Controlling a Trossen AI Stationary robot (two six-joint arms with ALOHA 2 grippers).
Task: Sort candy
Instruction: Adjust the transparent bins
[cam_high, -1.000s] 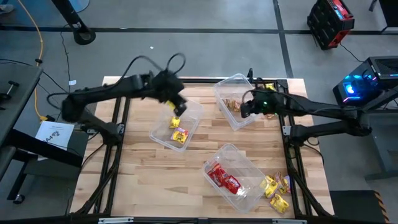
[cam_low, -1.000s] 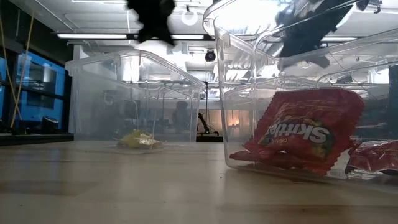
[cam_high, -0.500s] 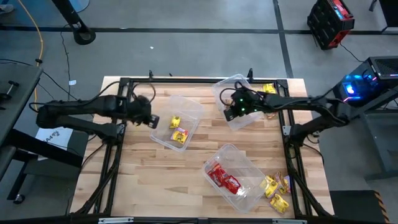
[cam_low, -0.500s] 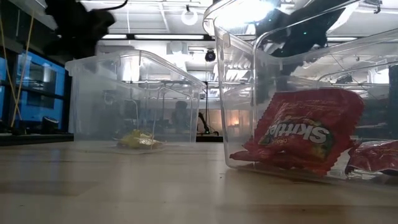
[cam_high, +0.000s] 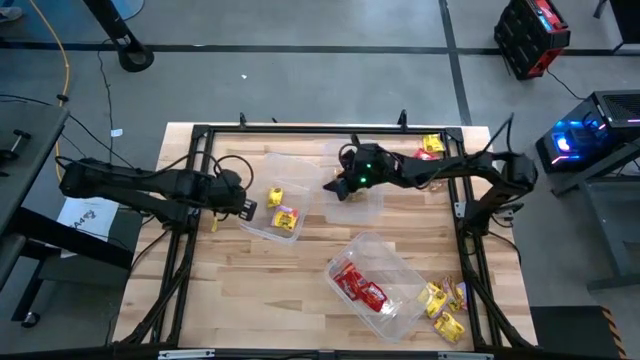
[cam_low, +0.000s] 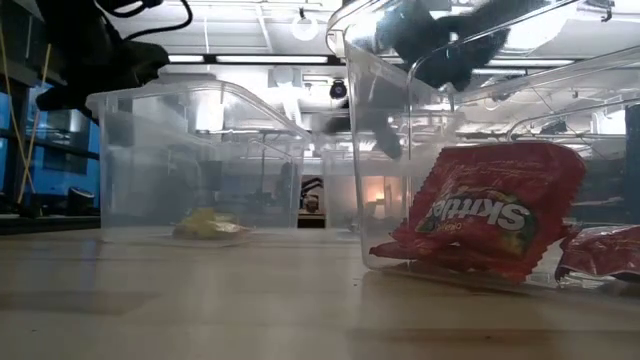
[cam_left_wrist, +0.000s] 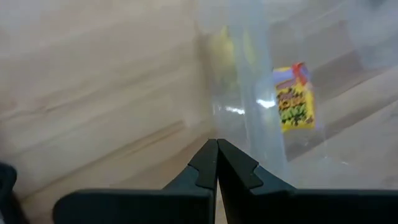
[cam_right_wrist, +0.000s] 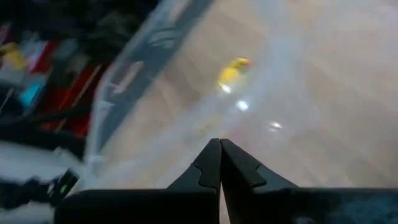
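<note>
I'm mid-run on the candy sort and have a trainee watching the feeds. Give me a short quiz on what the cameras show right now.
1. True or false: the left gripper is holding a yellow sweet.
2. Which colour are the packets in the tub nearest the table's front edge? A yellow, B red, C brown-gold.
3. Fill in: loose sweets lie on the bare wood at the table's front ____ corner, as seen in the high view.

Key
1. False: its fingers are shut on nothing, beside the tub with the yellow packets.
2. B: the red packets lie there.
3. Right: the loose pile of mostly yellow packets sits there. The right gripper, also shut and empty, is at the far tub.
</note>
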